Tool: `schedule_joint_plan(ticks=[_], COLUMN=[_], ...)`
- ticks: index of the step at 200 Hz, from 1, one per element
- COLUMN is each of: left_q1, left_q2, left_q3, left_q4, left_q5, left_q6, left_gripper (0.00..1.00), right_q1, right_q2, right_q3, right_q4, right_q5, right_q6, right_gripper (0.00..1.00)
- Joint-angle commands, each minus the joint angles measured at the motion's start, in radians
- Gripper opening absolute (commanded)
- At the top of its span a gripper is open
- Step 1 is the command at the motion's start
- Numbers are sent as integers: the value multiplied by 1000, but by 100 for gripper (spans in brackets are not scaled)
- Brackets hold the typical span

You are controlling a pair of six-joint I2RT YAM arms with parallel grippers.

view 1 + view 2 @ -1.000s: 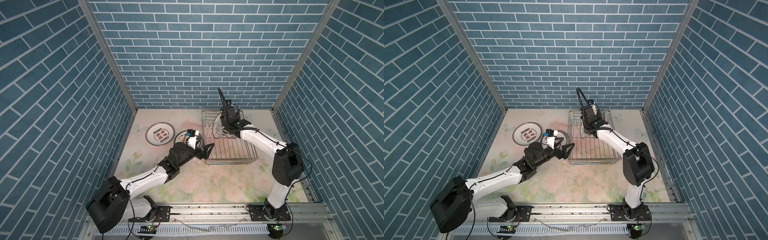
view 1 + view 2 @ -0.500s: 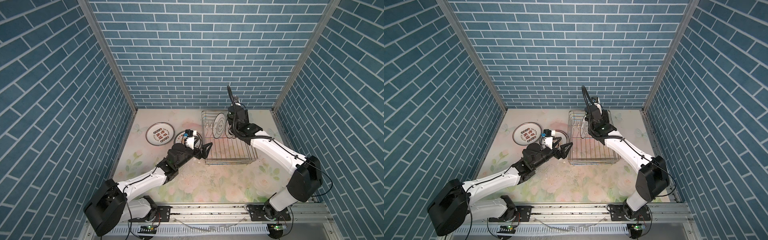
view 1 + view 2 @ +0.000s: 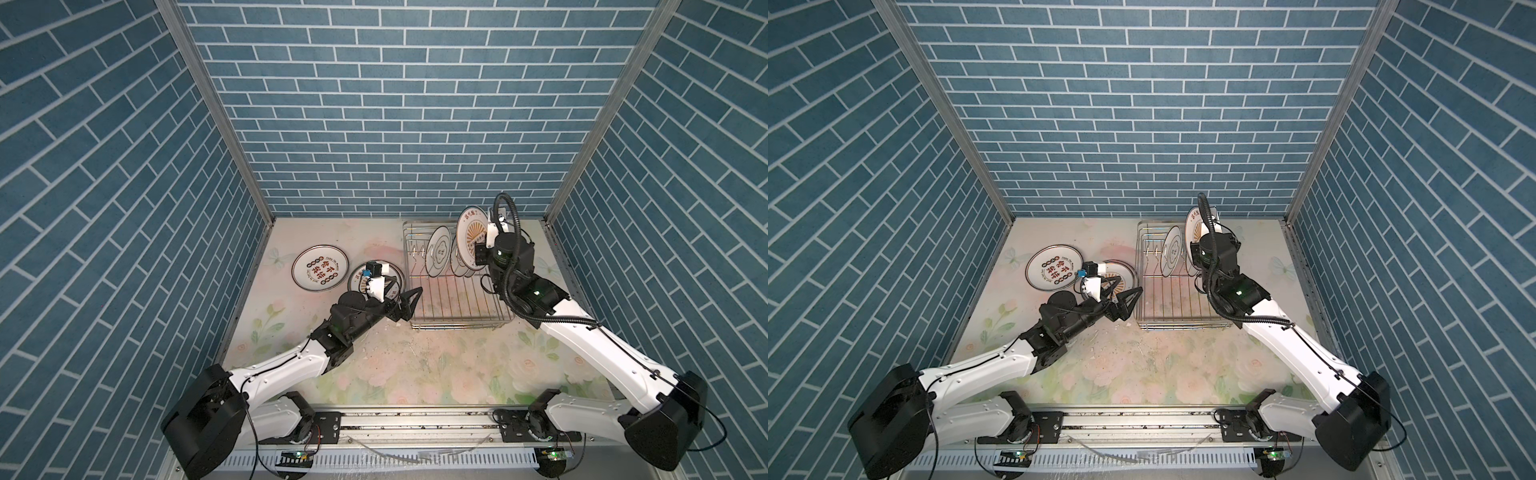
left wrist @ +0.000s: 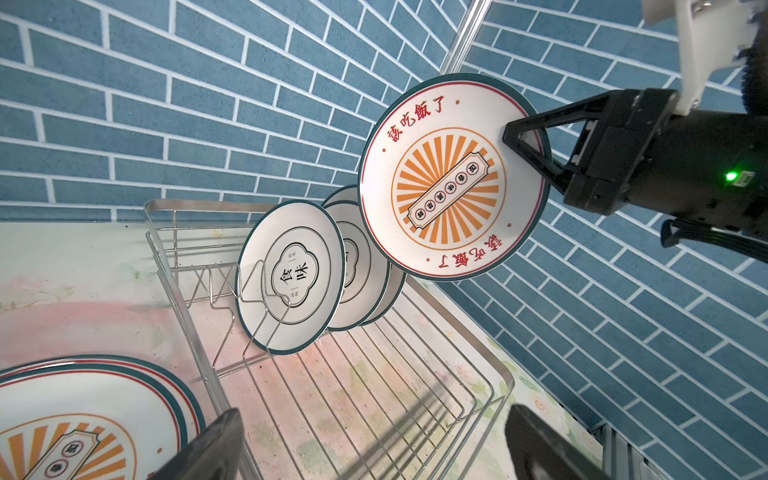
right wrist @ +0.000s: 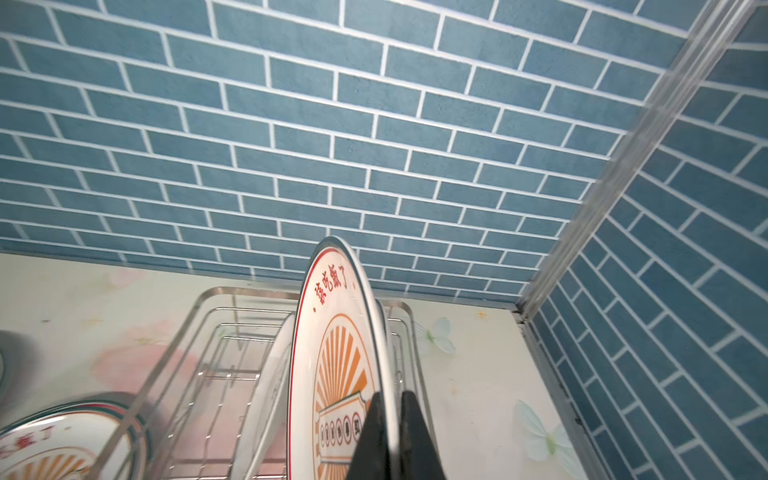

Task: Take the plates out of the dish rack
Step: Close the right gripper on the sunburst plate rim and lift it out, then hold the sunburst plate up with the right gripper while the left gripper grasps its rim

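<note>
The round white sunburst plate [image 4: 453, 178] is being gripped on edge above the silver wire dish rack [image 3: 457, 301] by the right claw [image 4: 515, 134], facing the released left claw [image 3: 409, 303].

The dish rack [image 3: 461, 329] stands near the bench's far right corner. Above its far end the right gripper [image 3: 478, 252] pinches a sunburst plate [image 3: 470, 232] on edge. A flower-outline plate [image 3: 438, 251] stands in the rack beside it. The left gripper [image 3: 409, 300], jaws spread, sits just beside the rack's near left corner. Toward the bench's left edge, a character plate [image 3: 319, 272] and a half-hidden plate [image 3: 355, 279] lie flat.
</note>
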Motion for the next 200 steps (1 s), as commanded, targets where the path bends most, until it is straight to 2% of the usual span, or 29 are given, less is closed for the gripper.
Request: schedule_joint_plan(ticks=[1, 32, 79, 110, 138, 159, 188, 200], left_q1=[-4, -4, 7, 22, 38, 72, 113, 112], left_q2=[-21, -43, -53, -88, -73, -56, -3, 17], left_q3=[-27, -45, -38, -40, -26, -29, -86, -85], left_q4=[61, 75, 104, 73, 73, 70, 296, 338], left_q5=[26, 8, 171, 175, 208, 201, 255, 281], left_q6=[-12, -41, -156, -220, -258, -314, -381, -397], left_gripper=[100, 100, 100, 100, 100, 100, 96, 93], right_q1=[-51, -104, -149, -171, -199, -223, -252, -266], right_q2=[-76, -155, -209, -221, -219, -226, -211, -199], right_q3=[-39, -110, -173, -205, -224, -245, -270, -284], right_q4=[58, 96, 168, 216, 271, 310, 357, 391], right_q5=[-241, -443, -735, -861, -1002, -1061, -1141, -1175], right_q6=[127, 201, 301, 353, 414, 453, 505, 534], right_gripper=[0, 0, 0, 0, 0, 0, 0, 0])
